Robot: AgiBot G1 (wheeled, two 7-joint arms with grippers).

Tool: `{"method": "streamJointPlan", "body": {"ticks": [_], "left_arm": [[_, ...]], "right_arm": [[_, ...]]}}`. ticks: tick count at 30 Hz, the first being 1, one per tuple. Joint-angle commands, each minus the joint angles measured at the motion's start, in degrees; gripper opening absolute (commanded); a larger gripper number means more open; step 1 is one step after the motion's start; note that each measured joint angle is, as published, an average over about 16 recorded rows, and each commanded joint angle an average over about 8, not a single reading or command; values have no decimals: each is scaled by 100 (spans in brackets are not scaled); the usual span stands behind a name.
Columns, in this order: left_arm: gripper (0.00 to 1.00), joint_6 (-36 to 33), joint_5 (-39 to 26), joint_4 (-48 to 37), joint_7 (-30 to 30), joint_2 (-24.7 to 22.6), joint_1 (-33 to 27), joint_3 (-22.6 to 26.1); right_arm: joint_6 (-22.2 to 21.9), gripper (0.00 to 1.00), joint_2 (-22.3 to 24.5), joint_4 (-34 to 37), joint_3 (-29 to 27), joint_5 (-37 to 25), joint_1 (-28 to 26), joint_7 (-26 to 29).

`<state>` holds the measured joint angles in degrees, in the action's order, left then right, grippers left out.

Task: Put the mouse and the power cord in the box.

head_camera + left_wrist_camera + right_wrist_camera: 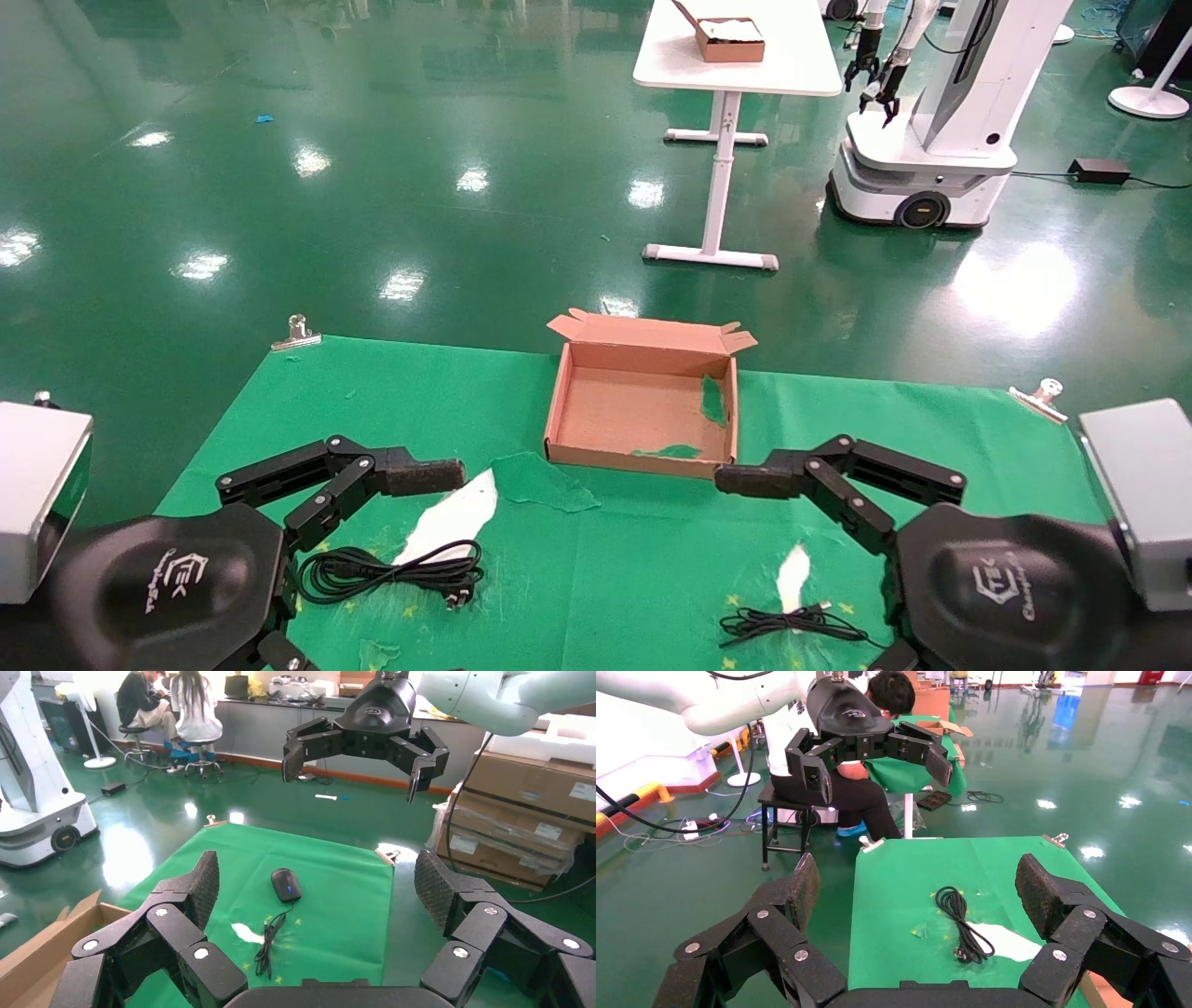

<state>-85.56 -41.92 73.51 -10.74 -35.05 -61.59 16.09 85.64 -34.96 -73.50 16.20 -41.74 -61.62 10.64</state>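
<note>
**Nothing picked yet: both arms poised over the table**

The left gripper (424, 475) and right gripper (745, 480) hover above the green cloth (633, 559) with jaws spread wide, holding nothing; the box (643, 457) sits open between their tips, with nothing in it but green scraps; the power cord (391, 568) lies coiled below and just behind the left jaws; the mouse (286, 884) rests under the right gripper, its thin cable (792, 623) trailing beside it. Judged the opening step; next, one gripper must descend and close on its item.
</note>
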Motion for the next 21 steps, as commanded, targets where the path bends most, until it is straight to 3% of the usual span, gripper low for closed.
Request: {"method": "streamJointPlan", "body": {"ticks": [1, 15, 21], "left_arm": [[100, 0, 0, 0, 0, 0, 0, 0], [100, -6, -32, 12, 6, 11, -3, 9], [100, -74, -735, 189, -10, 120, -230, 265]], "right_arm": [[0, 100, 0, 0, 0, 0, 0, 0], [2, 100, 5, -1, 5, -13, 6, 0], [3, 100, 99, -15, 191, -464, 55, -2]]}}
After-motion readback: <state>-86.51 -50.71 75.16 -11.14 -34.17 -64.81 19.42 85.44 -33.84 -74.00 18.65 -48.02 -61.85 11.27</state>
